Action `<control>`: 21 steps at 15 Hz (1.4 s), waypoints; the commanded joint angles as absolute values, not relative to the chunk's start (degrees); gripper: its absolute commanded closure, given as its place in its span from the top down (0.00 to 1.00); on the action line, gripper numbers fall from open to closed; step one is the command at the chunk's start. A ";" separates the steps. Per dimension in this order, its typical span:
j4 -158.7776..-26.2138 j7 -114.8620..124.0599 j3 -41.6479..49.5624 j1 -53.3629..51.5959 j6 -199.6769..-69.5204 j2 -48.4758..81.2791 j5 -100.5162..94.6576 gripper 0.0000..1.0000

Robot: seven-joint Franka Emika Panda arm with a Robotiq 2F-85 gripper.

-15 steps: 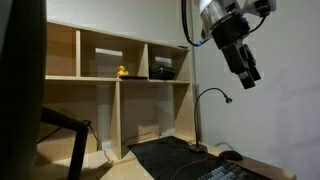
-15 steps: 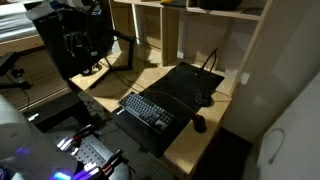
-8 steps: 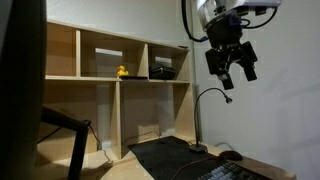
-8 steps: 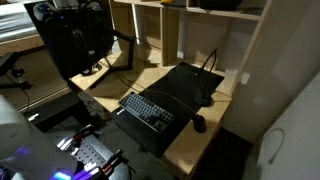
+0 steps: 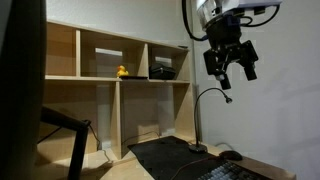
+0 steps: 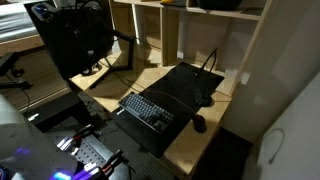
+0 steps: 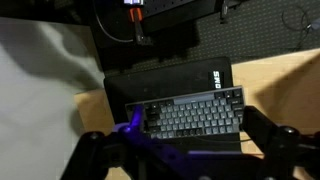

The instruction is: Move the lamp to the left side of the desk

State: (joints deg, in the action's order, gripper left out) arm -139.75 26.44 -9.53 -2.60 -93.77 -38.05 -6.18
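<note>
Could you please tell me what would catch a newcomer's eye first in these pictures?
The robot's open hand hangs empty in the air, higher than the slim black lamp that stands beside the wooden shelf unit. A small yellow duck sits in one shelf compartment, and a keyboard lies on the dark mat.

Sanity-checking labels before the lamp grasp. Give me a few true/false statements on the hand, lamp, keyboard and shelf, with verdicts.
1. The hand grips the lamp. False: in an exterior view it hangs open in the air above the lamp's head, touching nothing.
2. The lamp stands upright. True.
3. The keyboard lies on bare wood. False: it lies on the dark mat.
4. A small yellow toy sits in a shelf compartment. True.
</note>
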 commanded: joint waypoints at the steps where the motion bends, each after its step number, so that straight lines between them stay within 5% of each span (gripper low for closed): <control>1: -140.78 35.10 -11.77 0.54 -100.06 -38.63 -5.11 1.00; 6: -142.21 48.13 -12.91 2.51 -111.83 -38.81 -5.76 1.00; 13: -140.28 44.74 -12.92 2.08 -107.34 -38.11 -9.02 1.00; 21: -140.65 72.66 -16.03 6.49 -112.88 -37.95 -14.79 1.00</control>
